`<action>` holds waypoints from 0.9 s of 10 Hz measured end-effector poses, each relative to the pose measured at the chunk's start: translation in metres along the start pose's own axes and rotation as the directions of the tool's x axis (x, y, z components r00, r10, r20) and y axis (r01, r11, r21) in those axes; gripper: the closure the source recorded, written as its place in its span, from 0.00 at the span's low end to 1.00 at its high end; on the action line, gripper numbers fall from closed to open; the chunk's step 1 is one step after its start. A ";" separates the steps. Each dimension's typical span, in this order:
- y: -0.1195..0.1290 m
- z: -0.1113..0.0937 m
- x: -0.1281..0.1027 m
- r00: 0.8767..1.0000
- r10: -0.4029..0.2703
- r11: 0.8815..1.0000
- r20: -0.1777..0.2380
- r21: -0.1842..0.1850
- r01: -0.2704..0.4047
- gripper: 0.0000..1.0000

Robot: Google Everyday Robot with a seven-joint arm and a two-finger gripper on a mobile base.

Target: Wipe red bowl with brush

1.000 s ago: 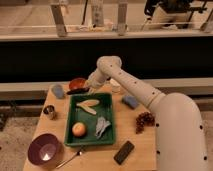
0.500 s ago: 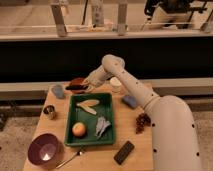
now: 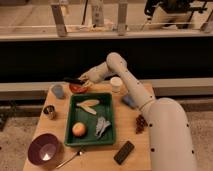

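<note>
The red bowl sits at the back of the wooden table, just behind the green tray. My gripper hovers over the bowl's back right rim. It is shut on the brush, a slim dark stick that points left across the top of the bowl. The arm reaches in from the right, over the table's back edge.
The green tray holds a banana, an apple and a grey object. Around it are a purple bowl, a spoon, a black block, a white cup, a blue-grey cup, a metal can and grapes.
My gripper has moved left with the brush, from the bowl's right side to over the bowl. Since half a second ago it has shifted a few centimetres.
</note>
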 end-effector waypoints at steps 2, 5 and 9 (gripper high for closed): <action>-0.004 0.003 -0.005 0.999 0.035 0.998 0.018 0.060 -0.036 1.00; -0.005 0.010 -0.006 0.992 0.105 0.968 0.074 0.223 -0.119 1.00; -0.016 0.024 -0.014 0.971 0.103 0.952 0.218 0.261 -0.159 1.00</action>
